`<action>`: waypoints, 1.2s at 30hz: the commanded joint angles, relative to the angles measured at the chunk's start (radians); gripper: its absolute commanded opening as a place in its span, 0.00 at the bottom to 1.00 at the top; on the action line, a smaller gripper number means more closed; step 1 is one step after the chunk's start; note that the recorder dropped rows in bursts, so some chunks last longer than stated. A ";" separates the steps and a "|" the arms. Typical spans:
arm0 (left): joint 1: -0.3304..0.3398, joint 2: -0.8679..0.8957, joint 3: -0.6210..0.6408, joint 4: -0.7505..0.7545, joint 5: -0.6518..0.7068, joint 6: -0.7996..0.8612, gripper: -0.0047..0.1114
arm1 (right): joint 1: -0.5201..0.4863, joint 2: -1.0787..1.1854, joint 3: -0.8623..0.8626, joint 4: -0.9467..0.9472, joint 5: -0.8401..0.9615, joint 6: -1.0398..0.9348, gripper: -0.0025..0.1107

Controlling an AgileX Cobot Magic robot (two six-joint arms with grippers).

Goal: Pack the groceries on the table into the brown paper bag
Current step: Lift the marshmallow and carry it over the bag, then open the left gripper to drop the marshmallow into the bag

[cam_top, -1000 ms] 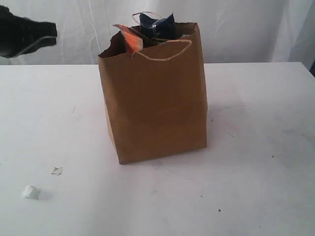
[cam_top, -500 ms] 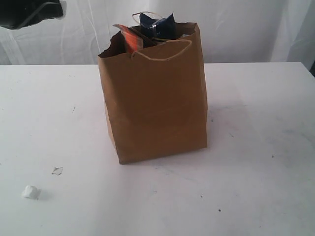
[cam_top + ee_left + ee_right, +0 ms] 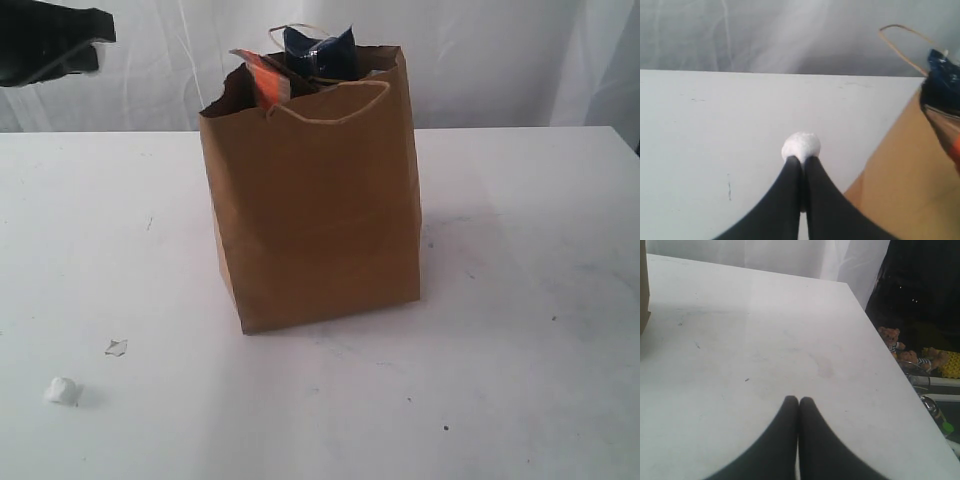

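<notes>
Up left of the brown paper bag (image 3: 315, 220), my left gripper (image 3: 802, 160) pinches a white wrapped sweet (image 3: 801, 146) by its edge (right gripper (image 3: 798, 401) closed, empty); I fear it slips before clearing the ragged rim.

White draped cloth (image 3: 500, 60) forms the backdrop, with teddy bears (image 3: 890, 337) in a dark area

The exterior view looks slightly down across the table (image 3: 520, 380) at the brown paper bag (image 3: 315, 230), fairly near. Both wrist views look forward from just behind their 2 fingers (image 3: 785, 440) over that table; beside the fingertips of the left gripper (image 3: 801, 159) the bag shows too.
</notes>
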 commanded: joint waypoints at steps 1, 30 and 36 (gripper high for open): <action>-0.025 -0.004 -0.005 0.245 -0.153 -0.294 0.04 | -0.008 -0.006 0.001 -0.008 -0.002 0.000 0.02; -0.155 0.148 0.095 1.048 -1.030 -0.891 0.04 | -0.008 -0.006 0.001 -0.008 -0.002 0.000 0.02; -0.155 0.175 0.095 1.150 -1.111 -0.891 0.04 | -0.008 -0.006 0.001 -0.008 -0.002 0.000 0.02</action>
